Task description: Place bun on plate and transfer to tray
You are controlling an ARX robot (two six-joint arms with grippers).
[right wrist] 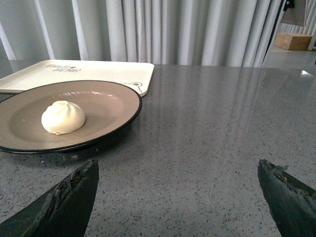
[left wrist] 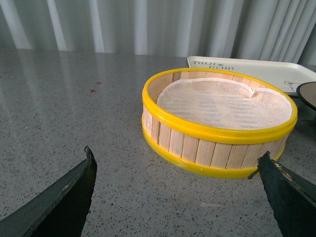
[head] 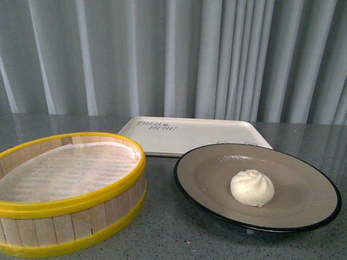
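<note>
Steamer basket (head: 70,216) up front is empty, bun (head: 252,188) sits on plate (head: 303,208), plate not yet on tray (head: 206,135) behind, and I have left gripper (left wrist: 176,153) and right gripper (right wrist: 177,165) spread wide, holding nothing.

The basket (head: 70,222) at lower left has pale wooden slats, glossy yellow hoops and a liner of white woven cloth (head: 70,170). The plate (head: 303,184) is smooth with a soft sheen; the bun (head: 252,188) matt; the tray (head: 217,132) smooth cream plastic; the table (head: 162,227) polished speckled grey.
</note>
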